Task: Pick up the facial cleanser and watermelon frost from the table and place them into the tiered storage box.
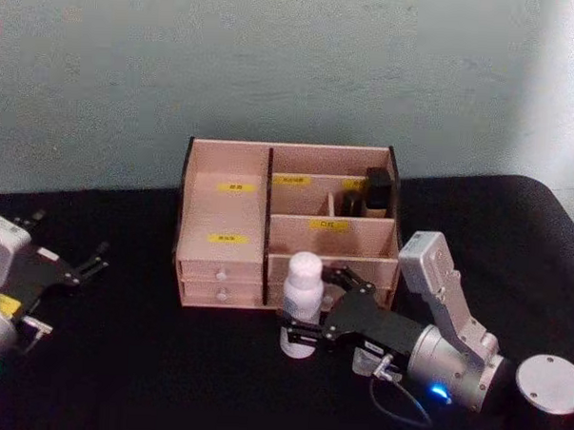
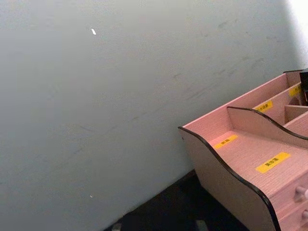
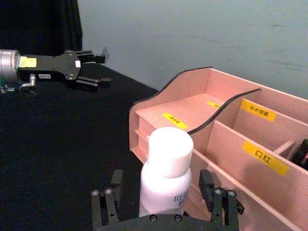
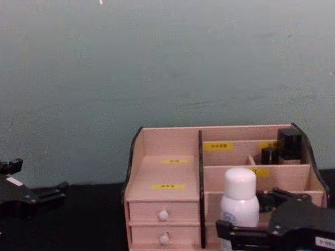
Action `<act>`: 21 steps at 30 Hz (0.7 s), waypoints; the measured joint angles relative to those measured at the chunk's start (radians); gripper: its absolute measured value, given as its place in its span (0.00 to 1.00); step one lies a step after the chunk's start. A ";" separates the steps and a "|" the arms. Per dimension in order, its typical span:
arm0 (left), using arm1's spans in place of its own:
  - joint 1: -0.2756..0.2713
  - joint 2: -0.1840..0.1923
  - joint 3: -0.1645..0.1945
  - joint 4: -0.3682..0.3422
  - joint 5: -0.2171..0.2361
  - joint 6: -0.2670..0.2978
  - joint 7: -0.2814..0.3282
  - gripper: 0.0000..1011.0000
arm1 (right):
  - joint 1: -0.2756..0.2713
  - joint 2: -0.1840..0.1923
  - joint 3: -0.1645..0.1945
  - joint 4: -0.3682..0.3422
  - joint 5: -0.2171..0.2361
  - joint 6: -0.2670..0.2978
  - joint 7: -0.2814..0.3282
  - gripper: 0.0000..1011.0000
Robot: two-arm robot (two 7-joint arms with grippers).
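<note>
The facial cleanser (image 1: 302,297) is a white bottle with a white cap, standing upright on the black table just in front of the tiered storage box (image 1: 230,213). My right gripper (image 1: 309,306) is open around the bottle, one finger on each side with a gap showing in the right wrist view (image 3: 161,202). The chest view shows the same bottle (image 4: 240,203) and gripper (image 4: 245,217) before the box (image 4: 164,170). The watermelon frost is hidden or out of view. My left gripper (image 1: 94,259) rests open at the far left, also visible as the left gripper (image 3: 98,67).
Dark containers (image 1: 377,190) stand in the box's back right compartment. A small pale thing (image 1: 364,363) peeks out under my right arm; I cannot tell what it is. A grey wall rises close behind the box (image 2: 226,183). Black tabletop lies between the left gripper and the box.
</note>
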 joint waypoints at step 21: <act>0.000 0.000 0.000 0.000 0.000 0.000 0.000 0.99 | 0.020 -0.039 0.006 0.042 -0.020 0.004 -0.010 0.99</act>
